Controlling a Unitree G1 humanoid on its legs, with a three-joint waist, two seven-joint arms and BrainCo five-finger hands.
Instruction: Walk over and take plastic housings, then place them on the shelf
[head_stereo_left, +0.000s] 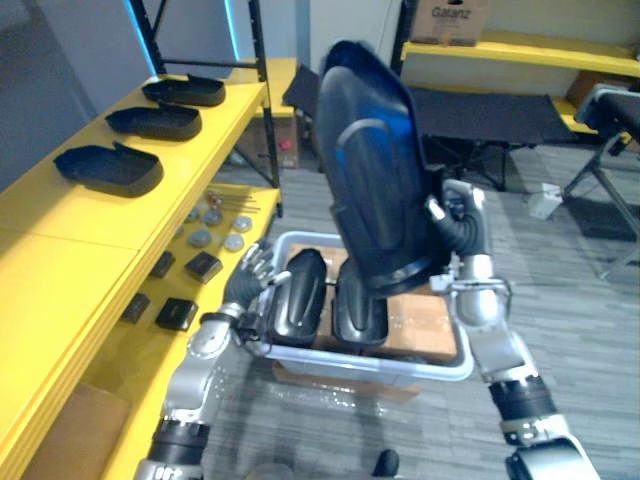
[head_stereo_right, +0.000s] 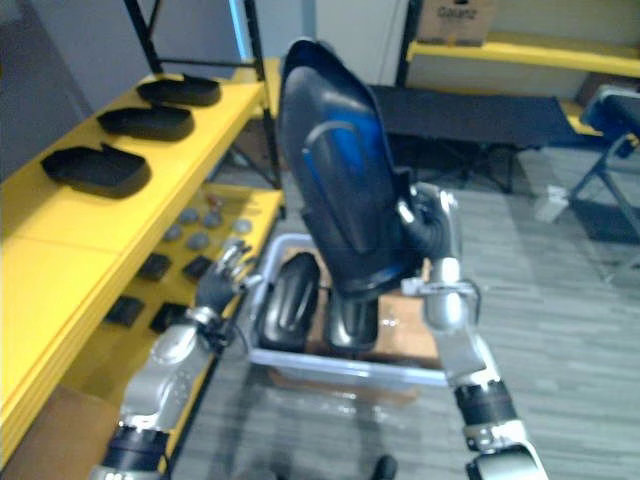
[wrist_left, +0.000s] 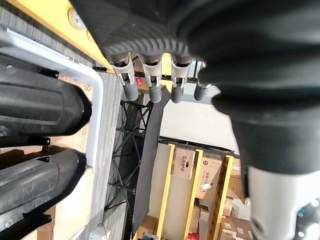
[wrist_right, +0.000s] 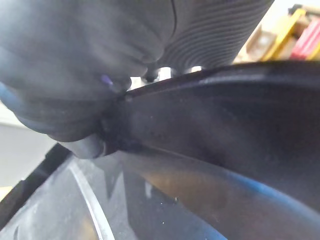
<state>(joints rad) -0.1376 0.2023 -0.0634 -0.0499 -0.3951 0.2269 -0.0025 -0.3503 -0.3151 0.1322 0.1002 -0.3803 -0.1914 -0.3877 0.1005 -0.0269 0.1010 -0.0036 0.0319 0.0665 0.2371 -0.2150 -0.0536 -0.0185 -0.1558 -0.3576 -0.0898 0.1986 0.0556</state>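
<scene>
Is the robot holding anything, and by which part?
Yes: its right hand grips the black plastic housing by its lower side rim; the left hand holds nothing.

On the left, the yellow shelf (head_stereo_left: 70, 260) lies bare along its near stretch; three black housings (head_stereo_left: 110, 168) sit on its far part. The raised housing (head_stereo_left: 375, 170) stands between the right robot hand (head_stereo_left: 455, 218) and that shelf, above the white bin (head_stereo_left: 420, 372).
</scene>
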